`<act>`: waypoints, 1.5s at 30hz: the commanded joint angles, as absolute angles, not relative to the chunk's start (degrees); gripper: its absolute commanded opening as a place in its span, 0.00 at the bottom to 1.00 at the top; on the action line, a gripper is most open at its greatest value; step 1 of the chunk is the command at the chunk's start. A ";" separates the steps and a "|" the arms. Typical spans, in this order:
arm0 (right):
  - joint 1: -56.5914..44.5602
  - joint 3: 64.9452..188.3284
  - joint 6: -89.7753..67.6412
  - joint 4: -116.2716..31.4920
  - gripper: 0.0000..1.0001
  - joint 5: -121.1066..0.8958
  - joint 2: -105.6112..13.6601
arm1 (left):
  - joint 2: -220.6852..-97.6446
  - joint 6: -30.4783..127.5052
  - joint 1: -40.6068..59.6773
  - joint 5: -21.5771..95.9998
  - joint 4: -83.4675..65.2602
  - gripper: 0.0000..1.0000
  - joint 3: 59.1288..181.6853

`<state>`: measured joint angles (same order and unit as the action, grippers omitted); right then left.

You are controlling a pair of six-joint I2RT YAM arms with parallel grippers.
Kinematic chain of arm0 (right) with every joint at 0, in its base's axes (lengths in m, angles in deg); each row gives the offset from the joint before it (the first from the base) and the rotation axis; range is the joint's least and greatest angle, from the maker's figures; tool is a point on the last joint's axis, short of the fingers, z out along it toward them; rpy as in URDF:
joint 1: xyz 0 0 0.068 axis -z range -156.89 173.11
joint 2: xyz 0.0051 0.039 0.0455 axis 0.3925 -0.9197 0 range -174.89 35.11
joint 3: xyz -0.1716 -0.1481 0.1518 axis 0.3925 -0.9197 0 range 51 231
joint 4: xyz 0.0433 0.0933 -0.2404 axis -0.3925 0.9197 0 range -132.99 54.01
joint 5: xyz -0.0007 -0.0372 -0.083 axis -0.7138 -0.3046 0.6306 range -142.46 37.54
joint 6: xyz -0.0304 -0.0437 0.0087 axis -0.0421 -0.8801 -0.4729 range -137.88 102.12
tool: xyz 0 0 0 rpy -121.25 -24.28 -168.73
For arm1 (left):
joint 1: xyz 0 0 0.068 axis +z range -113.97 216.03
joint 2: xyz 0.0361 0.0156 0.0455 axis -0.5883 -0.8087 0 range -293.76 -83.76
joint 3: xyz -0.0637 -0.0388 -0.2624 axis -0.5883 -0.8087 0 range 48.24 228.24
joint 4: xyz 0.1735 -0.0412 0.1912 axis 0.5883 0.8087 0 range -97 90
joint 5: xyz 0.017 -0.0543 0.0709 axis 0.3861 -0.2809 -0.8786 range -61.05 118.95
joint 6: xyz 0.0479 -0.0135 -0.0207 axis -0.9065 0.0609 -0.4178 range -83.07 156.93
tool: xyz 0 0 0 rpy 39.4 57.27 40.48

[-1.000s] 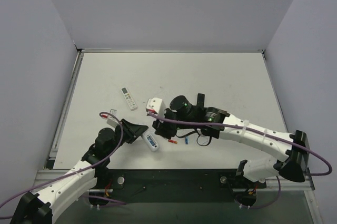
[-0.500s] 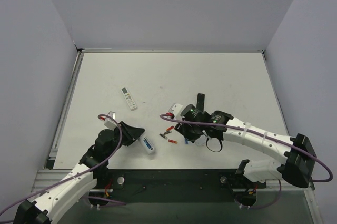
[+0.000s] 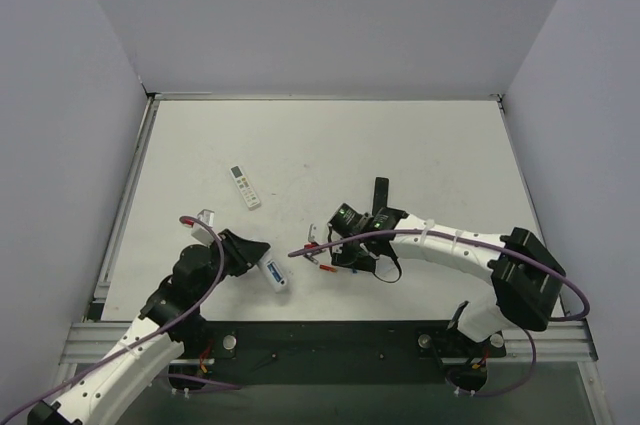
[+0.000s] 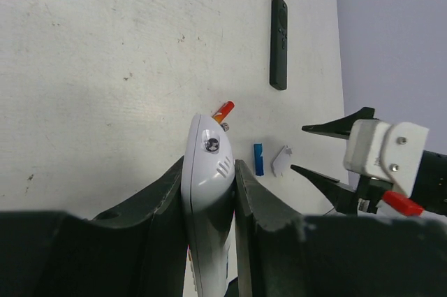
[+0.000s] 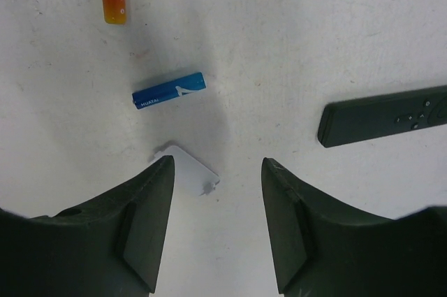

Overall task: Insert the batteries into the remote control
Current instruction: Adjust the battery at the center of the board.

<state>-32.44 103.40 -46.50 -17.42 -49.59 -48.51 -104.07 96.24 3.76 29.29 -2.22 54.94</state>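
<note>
Right fingers (image 5: 143,227) drawn back near blue battery (image 5: 169,90), spread wide, left fingers (image 4: 164,206) clamping white remote (image 4: 208,192)

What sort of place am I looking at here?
Probably a robotics lab test bench: a white table boxed in by blank panels, a left arm and right arm bolted at its near edge, a blue battery lying loose.

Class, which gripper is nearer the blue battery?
Right. The right gripper is open beside the battery; the left gripper, holding the remote, is farther off to its left.
</note>
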 commanded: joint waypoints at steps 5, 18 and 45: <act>-32.96 105.58 -52.60 -17.15 0.49 -50.97 -55.68 | -95.89 93.01 4.04 23.15 11.09 0.00 62.30; -33.58 107.95 -52.95 -20.04 0.49 -55.98 -60.78 | -90.44 92.74 4.04 21.21 17.70 0.00 63.88; -28.92 111.56 -22.48 -20.48 0.42 -61.43 -54.02 | -91.49 93.36 4.04 22.27 16.21 0.00 63.36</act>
